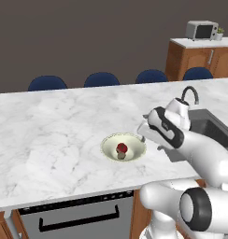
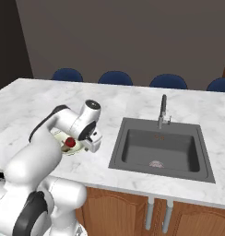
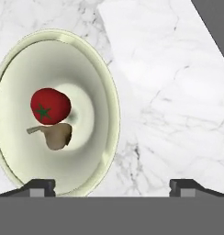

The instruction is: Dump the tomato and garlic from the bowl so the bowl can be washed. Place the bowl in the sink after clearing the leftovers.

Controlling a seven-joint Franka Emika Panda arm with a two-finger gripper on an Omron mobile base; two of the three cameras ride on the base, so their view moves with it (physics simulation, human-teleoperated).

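The cream bowl (image 1: pixel 134 142) sits on the white marble counter left of the sink (image 2: pixel 158 150). Inside it lie the red tomato (image 3: pixel 49 106) and, touching it, the tan garlic (image 3: pixel 56 136). The tomato (image 1: pixel 121 148) rests near the bowl's centre. My gripper (image 3: pixel 113 188) is open and hovers just above the bowl's sink-side rim (image 3: pixel 111 92): one fingertip (image 3: pixel 38 188) is over the bowl's edge, the other fingertip (image 3: pixel 187 187) over bare counter. In the right base view the gripper (image 2: pixel 93 144) and arm hide part of the bowl (image 2: pixel 63 152). Nothing is held.
The gooseneck faucet (image 2: pixel 162 110) stands behind the dark basin, which has a small pale thing at its drain (image 2: pixel 156 164). Blue chairs (image 1: pixel 102 79) line the counter's far side. A microwave (image 1: pixel 202 30) sits on a back cabinet. An appliance door (image 1: pixel 78 217) is below the counter's front edge.
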